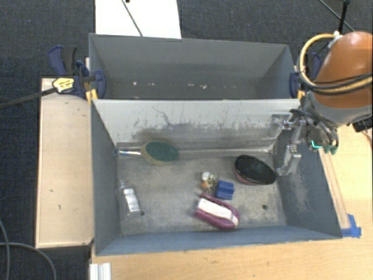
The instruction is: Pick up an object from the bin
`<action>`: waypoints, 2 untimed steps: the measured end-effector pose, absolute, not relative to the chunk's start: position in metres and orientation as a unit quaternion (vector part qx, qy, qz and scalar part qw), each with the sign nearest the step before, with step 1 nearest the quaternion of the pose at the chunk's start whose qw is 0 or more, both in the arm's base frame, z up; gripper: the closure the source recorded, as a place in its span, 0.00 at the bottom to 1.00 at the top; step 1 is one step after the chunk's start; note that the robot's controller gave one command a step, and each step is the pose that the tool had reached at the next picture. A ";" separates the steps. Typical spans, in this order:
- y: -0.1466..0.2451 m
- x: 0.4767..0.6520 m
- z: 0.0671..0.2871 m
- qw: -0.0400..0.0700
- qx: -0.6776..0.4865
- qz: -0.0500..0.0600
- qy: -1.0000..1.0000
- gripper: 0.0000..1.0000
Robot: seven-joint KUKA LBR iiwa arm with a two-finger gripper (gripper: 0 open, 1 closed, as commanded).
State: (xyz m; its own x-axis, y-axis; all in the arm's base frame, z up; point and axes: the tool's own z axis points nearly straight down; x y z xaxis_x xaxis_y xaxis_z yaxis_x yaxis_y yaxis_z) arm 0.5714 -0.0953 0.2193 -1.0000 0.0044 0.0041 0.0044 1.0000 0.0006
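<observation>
My gripper (288,152) hangs low at the right side of the bin, close to the right wall. Just left of it and slightly below lies a black oval disc (254,170) with a reddish rim, its right edge almost under the gripper. Whether the two touch cannot be made out. Further left on the floor sit a small blue block (225,189) and a little tan figure (207,181) beside it. A purple and white packet (217,212) lies in front of those, near the bin's front wall.
A green round brush with a pale handle (158,151) lies at the back left of the floor. A small silver piece (130,200) rests at the front left. The arm with its orange cover stands over the bin's right rim.
</observation>
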 end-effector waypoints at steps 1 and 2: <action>-0.067 0.572 0.066 0.002 -0.030 -0.001 -1.000 0.00; -0.069 0.573 0.070 -0.001 -0.028 0.000 -1.000 1.00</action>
